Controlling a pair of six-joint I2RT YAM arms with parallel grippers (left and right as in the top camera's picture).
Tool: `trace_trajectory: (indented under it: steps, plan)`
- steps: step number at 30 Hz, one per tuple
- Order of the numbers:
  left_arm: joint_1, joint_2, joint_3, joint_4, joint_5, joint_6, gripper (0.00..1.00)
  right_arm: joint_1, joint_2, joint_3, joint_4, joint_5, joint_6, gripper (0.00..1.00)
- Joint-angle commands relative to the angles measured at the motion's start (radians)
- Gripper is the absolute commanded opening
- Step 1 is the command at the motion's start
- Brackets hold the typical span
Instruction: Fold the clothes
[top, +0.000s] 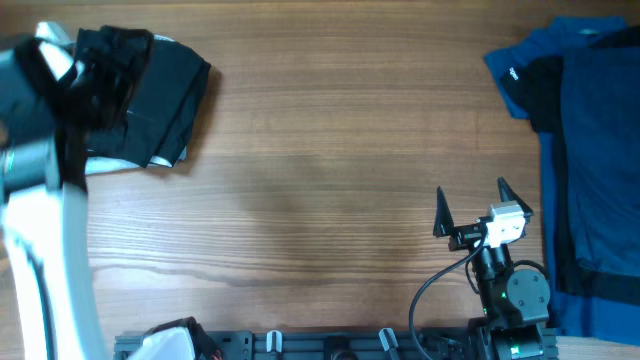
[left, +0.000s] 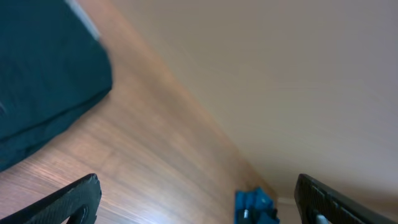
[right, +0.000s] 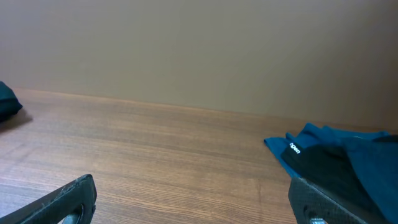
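Risk: the left gripper stands wide open and empty, over the folded black garment at the table's far left. A finger catching the fabric could pull the fold apart. The left arm shows blurred in the overhead view, so how close it is cannot be told.

Second risk: the pile of blue clothes lies overlapped at the right edge, so a grab there may lift several layers at once.

The right gripper, wide open and empty, sits near that pile and just left of it, not touching.
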Motion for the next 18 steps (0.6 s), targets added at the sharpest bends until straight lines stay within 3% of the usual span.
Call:
trace_trajectory:
  steps: [1,7,13,18]
  plan:
    - [-0.066,-0.214,0.003,-0.063,-0.146,0.005,1.00,-0.004,-0.012,-0.002,0.003,0.014,0.016,1.00]
    - [-0.216,-0.560,-0.104,-0.149,-0.317,0.005,1.00,-0.004,-0.011,-0.002,0.003,0.014,0.016,1.00]
    - [-0.224,-0.880,-0.432,-0.147,-0.378,0.005,1.00,-0.004,-0.011,-0.002,0.003,0.014,0.016,1.00]
    - [-0.224,-0.985,-0.679,-0.085,-0.405,0.005,1.00,-0.004,-0.011,-0.002,0.003,0.014,0.017,1.00]
